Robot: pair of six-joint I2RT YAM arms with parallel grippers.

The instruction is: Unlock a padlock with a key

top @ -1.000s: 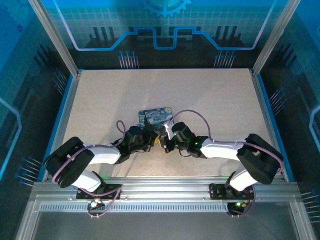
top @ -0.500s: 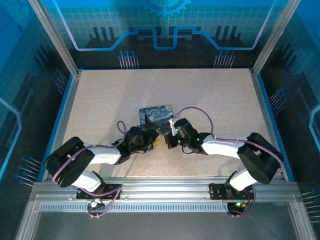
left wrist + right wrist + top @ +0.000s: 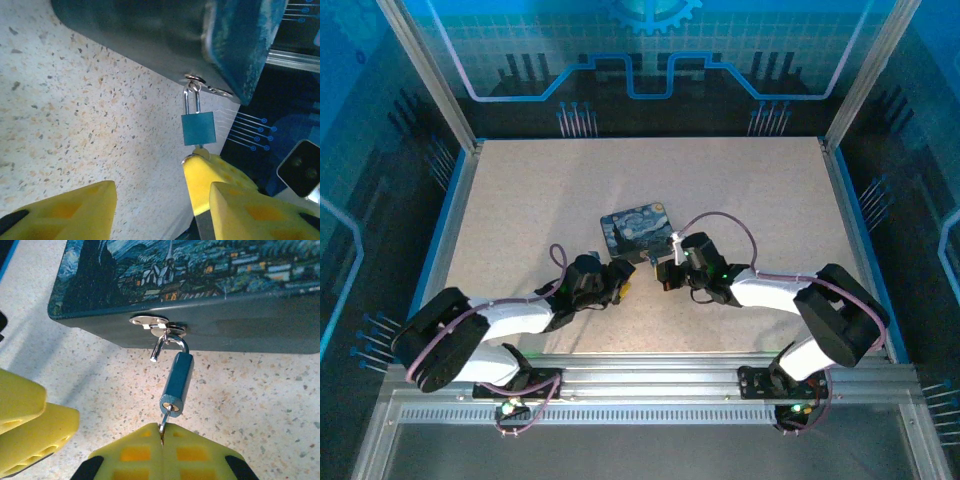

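A robotics lab cell: speckled table (image 3: 750, 190) fenced by aluminium framing (image 3: 650, 375) and blue circuit-print panels (image 3: 650, 50).

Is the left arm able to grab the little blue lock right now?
Probably yes: the left gripper is open close beside the padlock, with bare table between. The right gripper, shut on the key in its bottom, crowds one side.

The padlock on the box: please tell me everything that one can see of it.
The padlock is small, with a blue, metal-looking body and a silvery shackle. It hangs tilted from the hasp on the wall of the dark box, over the speckled table. One shackle end looks free of the body, so it seems unlocked. The key sits in the keyhole at its lower end, pinched by the shut right gripper.
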